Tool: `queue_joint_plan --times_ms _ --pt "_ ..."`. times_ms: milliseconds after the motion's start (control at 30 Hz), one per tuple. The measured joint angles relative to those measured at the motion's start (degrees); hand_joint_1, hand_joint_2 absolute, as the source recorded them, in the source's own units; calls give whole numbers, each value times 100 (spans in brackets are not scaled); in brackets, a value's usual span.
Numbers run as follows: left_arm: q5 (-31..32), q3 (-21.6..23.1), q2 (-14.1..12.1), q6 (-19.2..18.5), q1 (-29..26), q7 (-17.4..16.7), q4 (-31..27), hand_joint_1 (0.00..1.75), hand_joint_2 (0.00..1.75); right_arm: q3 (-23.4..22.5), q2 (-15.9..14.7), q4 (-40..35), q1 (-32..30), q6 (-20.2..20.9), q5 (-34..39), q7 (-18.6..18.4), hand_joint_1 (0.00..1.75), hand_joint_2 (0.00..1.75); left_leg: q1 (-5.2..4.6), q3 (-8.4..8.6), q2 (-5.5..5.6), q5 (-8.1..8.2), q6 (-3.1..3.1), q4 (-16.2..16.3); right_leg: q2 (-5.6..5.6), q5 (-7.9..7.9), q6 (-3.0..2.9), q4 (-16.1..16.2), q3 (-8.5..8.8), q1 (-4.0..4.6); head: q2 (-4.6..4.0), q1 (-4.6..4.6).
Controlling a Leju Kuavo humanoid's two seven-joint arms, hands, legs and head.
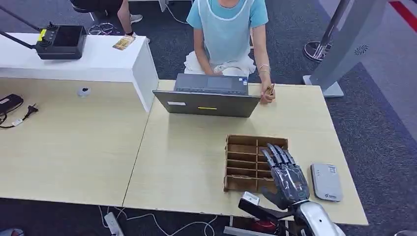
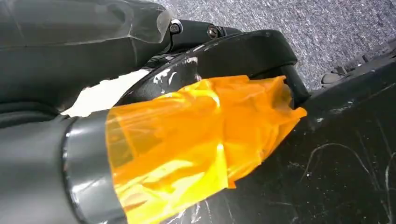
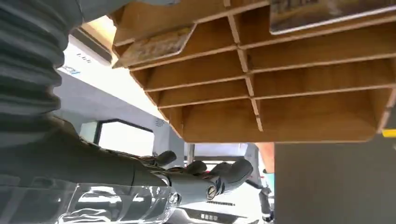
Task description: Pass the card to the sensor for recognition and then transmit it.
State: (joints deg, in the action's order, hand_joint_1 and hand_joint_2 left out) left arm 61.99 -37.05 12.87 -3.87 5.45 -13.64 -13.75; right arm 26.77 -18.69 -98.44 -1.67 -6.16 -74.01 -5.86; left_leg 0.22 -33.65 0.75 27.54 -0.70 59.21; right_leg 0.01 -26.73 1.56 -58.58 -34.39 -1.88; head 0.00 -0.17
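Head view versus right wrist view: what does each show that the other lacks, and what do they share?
Head view alone: a seated person holding a card. Right wrist view alone: the faces of the cards lying in the organizer's compartments. Both: the laptop, the grey card reader on the table, the wooden slotted organizer and the right hand, fingers extended, holding nothing.

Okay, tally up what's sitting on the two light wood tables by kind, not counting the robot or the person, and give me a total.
Laptop: 1
Wooden divided organizer: 1
Grey card sensor: 1
Small round white device: 1
Black device with plug cord: 1
Total: 5
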Motion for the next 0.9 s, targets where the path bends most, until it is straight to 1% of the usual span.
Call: queue_joint_plan --times_ms 233,467,533,567,600,633,667,700,833,867,900 --pt "0 0 4 0 1 -9 0 0 0 28 -28 120 49 112 -22 -76 0 175 0 0 0 0 0 0 0 0 0 0 0 0 0 0" --pt "0 0 7 2 4 -26 0 0 0 48 -28 164 66 111 -37 -138 0 175 0 0 0 0 0 0 0 0 0 0 0 0 0 0" --pt "0 0 7 2 4 -26 0 0 0 48 -28 164 66 109 -35 -138 9 175 0 0 0 0 0 0 0 0 0 0 0 0 0 0" --pt "0 0 7 2 4 -28 0 0 0 48 -28 164 66 109 -35 -138 28 175 0 0 0 0 0 0 0 0 0 0 0 0 0 0" --pt "0 0 7 2 5 -31 0 0 0 48 -28 164 66 109 -35 -142 89 175 0 0 0 0 0 0 0 0 0 0 0 0 0 0" --pt "0 0 7 2 5 -33 0 0 0 48 -28 164 66 109 -35 -148 134 175 0 0 0 0 0 0 0 0 0 0 0 0 0 0" --pt "0 0 7 4 5 -33 0 0 0 46 -28 164 66 109 -33 -151 155 175 0 0 0 0 0 0 0 0 0 0 0 0 0 0" --pt "0 0 7 4 6 -33 0 0 0 44 -28 164 66 109 -31 -151 152 175 0 0 0 0 0 0 0 0 0 0 0 0 0 0" --pt "0 4 11 4 6 -37 0 0 0 11 -28 164 62 103 -28 -162 148 175 0 1 0 0 0 0 0 0 0 0 0 0 0 0" --pt "0 4 11 4 6 -37 0 0 0 -11 -28 164 58 99 -26 -170 143 175 0 1 0 0 0 0 0 0 0 0 0 0 0 0" --pt "0 4 11 4 6 -37 0 0 0 -35 -28 164 53 94 -26 -184 133 175 0 1 0 0 0 0 0 0 0 0 0 0 0 0"
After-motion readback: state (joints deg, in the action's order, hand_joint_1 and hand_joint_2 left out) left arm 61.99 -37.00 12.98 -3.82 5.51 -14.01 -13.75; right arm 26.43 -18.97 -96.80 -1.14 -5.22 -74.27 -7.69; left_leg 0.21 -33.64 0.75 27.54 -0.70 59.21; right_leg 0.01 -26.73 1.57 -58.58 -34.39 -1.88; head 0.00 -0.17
